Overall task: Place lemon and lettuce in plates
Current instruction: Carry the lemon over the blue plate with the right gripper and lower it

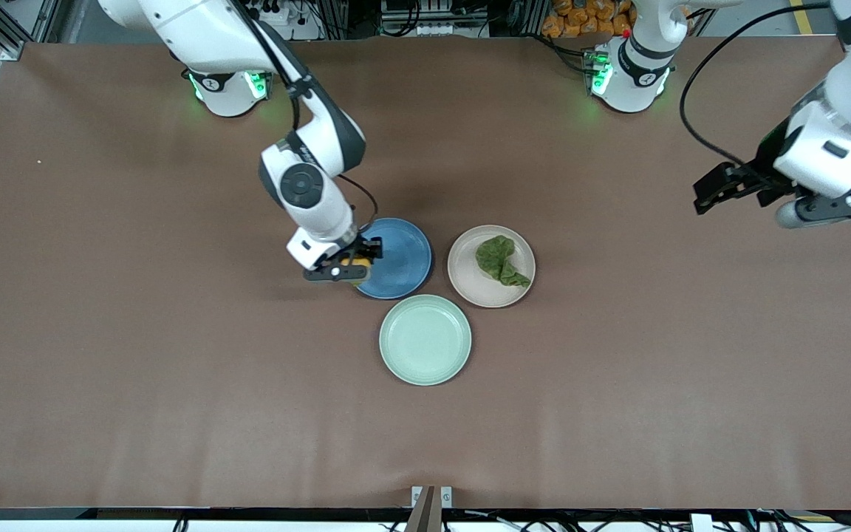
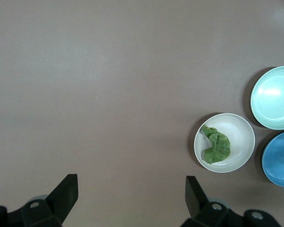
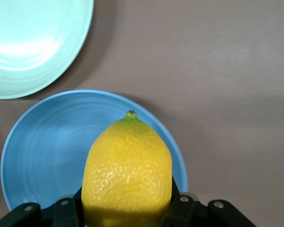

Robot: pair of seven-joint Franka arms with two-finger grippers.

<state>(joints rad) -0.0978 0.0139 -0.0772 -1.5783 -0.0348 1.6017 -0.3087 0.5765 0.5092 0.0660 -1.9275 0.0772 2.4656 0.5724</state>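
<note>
In the beige plate (image 1: 464,275) lies the lettuce (image 1: 500,261) (right hand (image 1: 355,266) grasps lemon (image 1: 358,262) over blue plate (image 1: 403,258); left hand (image 2: 130,196) spread).

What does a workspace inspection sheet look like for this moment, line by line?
Surface: brown table, bare apart from the plates.
Job's things: lettuce lies in the beige plate; lemon held over the blue plate rim.
Clutter: mint-green plate, empty, nearer the front camera.
Grippers: right gripper shut on the lemon; left gripper open, waiting over bare table at its arm's end.
Cables: black cable looping on the left arm.
Surroundings: orange items past the table edge.
</note>
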